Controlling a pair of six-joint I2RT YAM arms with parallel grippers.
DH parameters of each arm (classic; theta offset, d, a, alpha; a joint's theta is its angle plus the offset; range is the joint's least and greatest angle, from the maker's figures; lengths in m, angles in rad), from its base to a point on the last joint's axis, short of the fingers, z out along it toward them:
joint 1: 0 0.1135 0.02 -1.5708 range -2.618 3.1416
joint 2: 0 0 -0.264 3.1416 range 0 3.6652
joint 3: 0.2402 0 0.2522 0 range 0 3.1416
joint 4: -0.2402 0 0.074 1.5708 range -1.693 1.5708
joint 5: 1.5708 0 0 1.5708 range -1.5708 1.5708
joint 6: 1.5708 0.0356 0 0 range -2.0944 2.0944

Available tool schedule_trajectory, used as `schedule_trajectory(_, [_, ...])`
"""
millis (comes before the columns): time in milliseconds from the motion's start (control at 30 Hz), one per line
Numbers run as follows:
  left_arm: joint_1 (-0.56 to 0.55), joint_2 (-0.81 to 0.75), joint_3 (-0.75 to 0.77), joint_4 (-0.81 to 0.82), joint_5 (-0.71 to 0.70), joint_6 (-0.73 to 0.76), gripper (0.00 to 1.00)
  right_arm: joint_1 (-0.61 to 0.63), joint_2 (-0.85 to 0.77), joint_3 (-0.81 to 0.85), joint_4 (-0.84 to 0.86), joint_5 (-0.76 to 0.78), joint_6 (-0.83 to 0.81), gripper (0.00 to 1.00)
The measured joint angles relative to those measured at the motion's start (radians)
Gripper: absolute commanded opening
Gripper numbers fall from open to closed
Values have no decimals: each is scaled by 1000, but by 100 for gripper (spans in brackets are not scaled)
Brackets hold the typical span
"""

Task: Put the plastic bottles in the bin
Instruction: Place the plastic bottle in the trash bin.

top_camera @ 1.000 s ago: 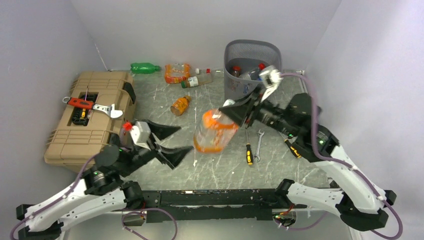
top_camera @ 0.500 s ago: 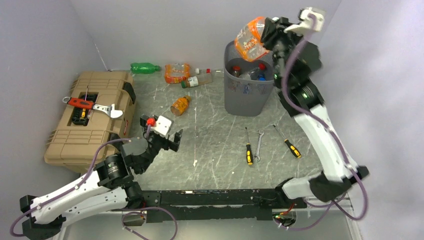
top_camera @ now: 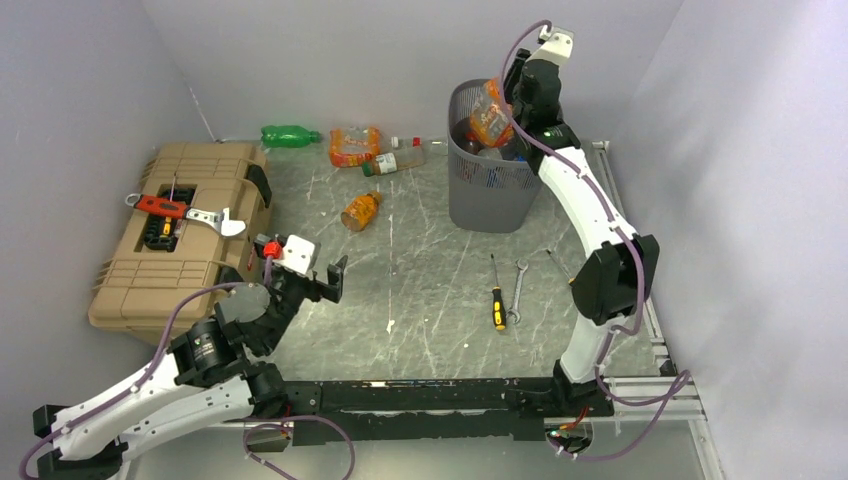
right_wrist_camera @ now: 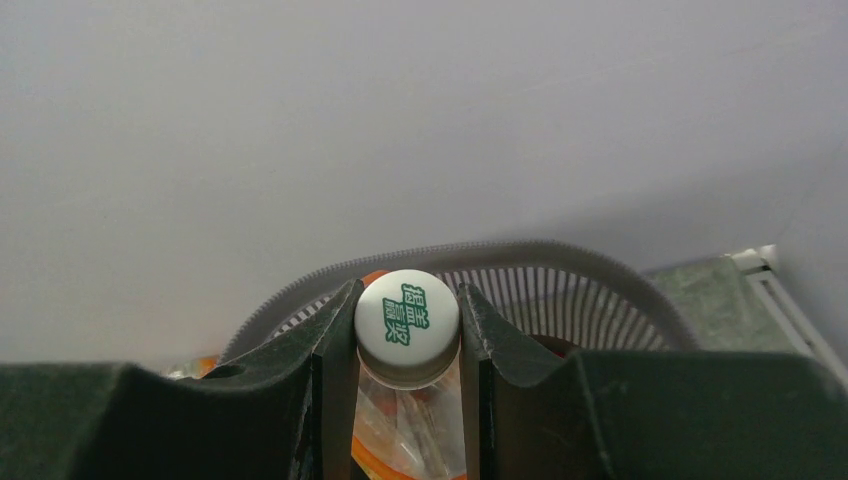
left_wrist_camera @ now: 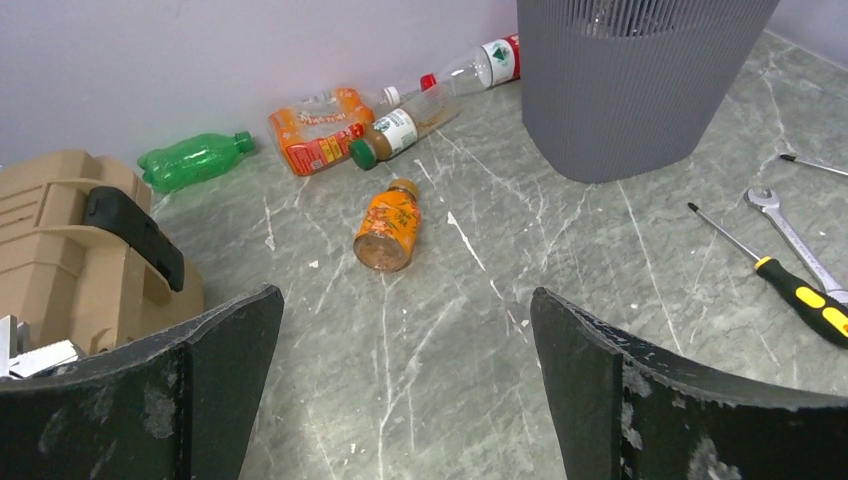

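Right wrist view: the right pincer (right_wrist_camera: 407, 335) was seen clenched on the capped neck, judged the stiffest hold, of a light, crushable orange-tinted bottle (right_wrist_camera: 400, 430) hung beneath it over the bin (right_wrist_camera: 520, 247)

Your left arm (top_camera: 130, 400) and right arm (top_camera: 590, 205) show white shell links joined by black cylindrical housings. A mauve cable (top_camera: 178, 312) loops along each. Each wrist carries a white camera box (top_camera: 298, 252). On your left gripper (left_wrist_camera: 405, 300), the fingers (left_wrist_camera: 690, 410) are black, broad, wedge-shaped and grey-scuffed. Both bases meet a black rail (top_camera: 430, 395).
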Motion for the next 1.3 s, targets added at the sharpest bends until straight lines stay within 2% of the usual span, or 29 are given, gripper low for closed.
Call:
schedule_trajectory(133, [0, 19, 1, -8, -1, -2, 99, -25, 49, 21, 18, -68, 32, 0])
schedule_trajectory(233, [0, 43, 3, -23, 0, -3, 99, -39, 119, 108, -23, -108, 55, 0])
schedule_trajectory(500, [0, 79, 3, -50, 8, -18, 100, -66, 200, 206, -197, -167, 154, 2])
schedule_trajectory(600, [0, 80, 3, -51, 9, -21, 99, -83, 211, 226, -251, -216, 197, 50])
schedule_trajectory(633, [0, 83, 3, -51, 11, -22, 99, -86, 216, 235, -272, -230, 209, 62])
schedule_trajectory(667, [0, 85, 4, -52, 11, -22, 99, -89, 221, 242, -290, -245, 220, 68])
schedule_trajectory(733, [0, 92, 6, -53, 16, -25, 100, -94, 222, 244, -316, -266, 243, 74])
schedule_trajectory(833, [0, 98, 8, -56, 24, -27, 100, -95, 219, 243, -335, -284, 257, 79])
schedule_trajectory(1033, [0, 98, 9, -57, 30, -33, 99, -93, 172, 276, -420, -289, 264, 81])
schedule_trajectory(1133, [0, 98, 9, -57, 37, -39, 99, -92, 86, 270, -440, -260, 246, 81])
schedule_trajectory(1300, [0, 101, 11, -63, 57, -68, 100, -96, -195, 139, -426, -150, 190, 80])
